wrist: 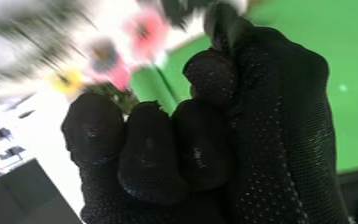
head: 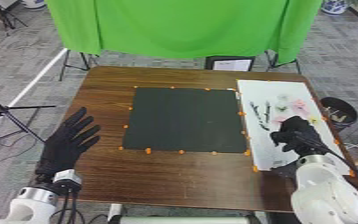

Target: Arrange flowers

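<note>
Black-gloved, the right hand (head: 298,134) is curled closed, nothing visibly gripped, above the white sheet (head: 257,95); flowers (head: 298,104) there are best pinched by the stem.

Brown wooden bench (head: 113,187), black mat (head: 186,120) mid-bench, nearer the far edge. White sheet (head: 262,95) along right edge, just beside mat. Orange bits (head: 148,150) dotted round both.
</note>
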